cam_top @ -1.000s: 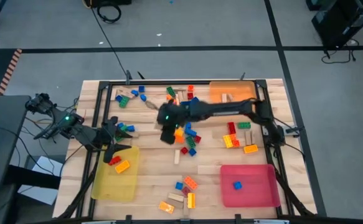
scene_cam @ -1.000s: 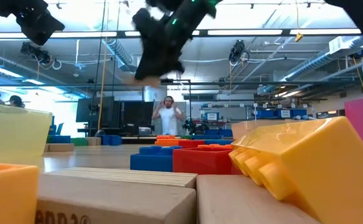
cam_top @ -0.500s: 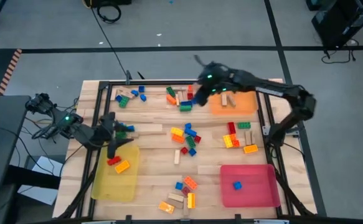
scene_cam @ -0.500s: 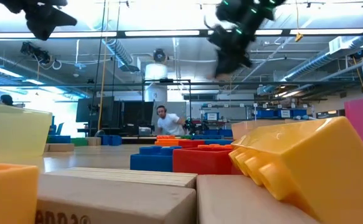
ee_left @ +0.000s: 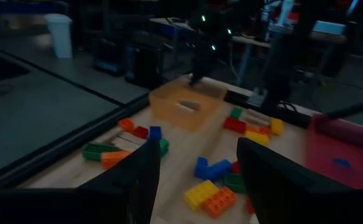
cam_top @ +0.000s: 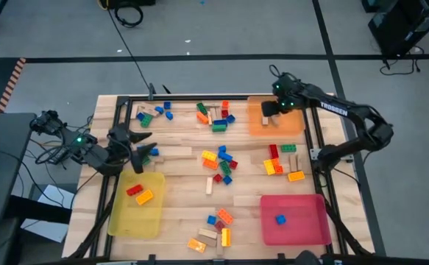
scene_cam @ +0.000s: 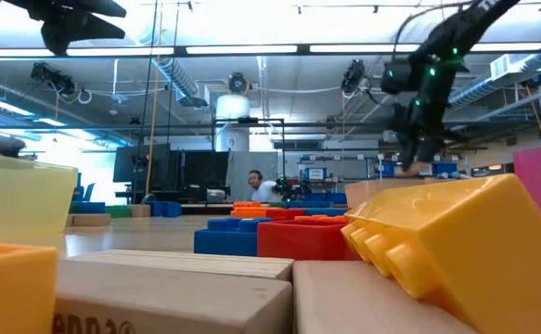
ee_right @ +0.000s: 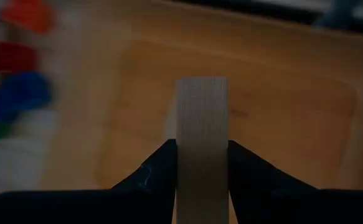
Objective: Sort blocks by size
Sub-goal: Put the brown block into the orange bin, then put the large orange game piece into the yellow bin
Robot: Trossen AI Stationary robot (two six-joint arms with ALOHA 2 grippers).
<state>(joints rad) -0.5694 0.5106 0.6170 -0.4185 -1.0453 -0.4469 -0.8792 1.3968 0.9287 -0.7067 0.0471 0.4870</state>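
High view showed the right pincer (cam_top: 268,110) poised over the orange tray (cam_top: 291,121) at the far right corner of the bench (cam_top: 177,188), while the right wrist view showed its two dark fingers clamped on the long sides of a tan wooden block (ee_right: 201,134), which stood upright between them with the tray's floor spread beneath. The left pincer (cam_top: 142,144) waited with its fingers apart near the left edge, just beyond the yellow tray (cam_top: 137,221), which already held a red and an orange brick. Most of the blocks lay scattered loose across the middle of the bench (cam_top: 220,163), with smaller clusters along the far rail and near the front edge, and a single blue brick sat in the red tray (cam_top: 302,221). The step in hand looked like a drop-off of the wooden piece into the orange tray, which already held two tan pieces (cam_top: 268,115). Done well, it would call for lowering until the block sat close to the tray floor before parting the fingers, since a tall narrow piece let go from height would likely tip or bounce over the low rim. Keeping it clear of the pieces already lying there and well inside the walls would help.
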